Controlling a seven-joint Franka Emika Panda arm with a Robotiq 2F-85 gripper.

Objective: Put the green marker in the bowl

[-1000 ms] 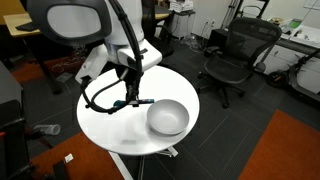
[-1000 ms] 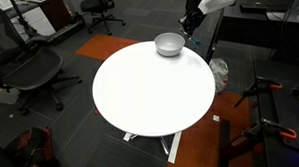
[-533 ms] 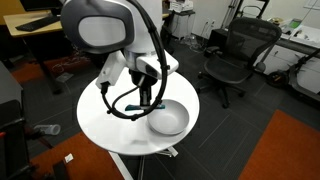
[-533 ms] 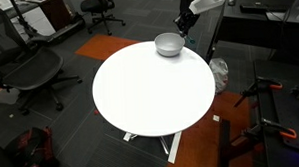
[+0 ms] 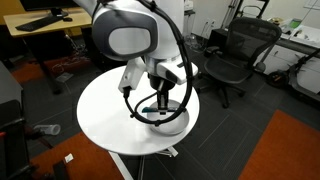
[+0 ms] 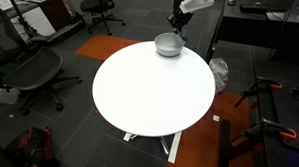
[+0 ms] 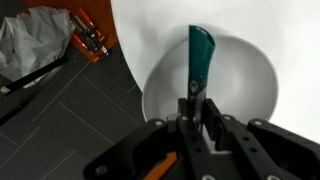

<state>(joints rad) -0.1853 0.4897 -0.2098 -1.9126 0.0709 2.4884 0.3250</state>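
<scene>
In the wrist view my gripper (image 7: 200,108) is shut on the green marker (image 7: 199,58), a teal stick that points away from me over the hollow of the light grey-white bowl (image 7: 255,85). The marker hangs above the bowl's inside without touching it. In an exterior view the gripper (image 5: 161,100) hovers over the bowl (image 5: 178,118), which the arm partly hides. In an exterior view the bowl (image 6: 168,44) sits at the far edge of the round white table (image 6: 150,88), with the gripper (image 6: 176,20) just above it.
The table's edge runs close beside the bowl (image 7: 130,60). On the floor beyond it lie a white bag (image 7: 30,45) and an orange-handled tool (image 7: 88,38). Office chairs (image 5: 235,55) and desks stand around the table.
The arm has swung sideways across the table with the marker, from beside the bowl to right above it.
</scene>
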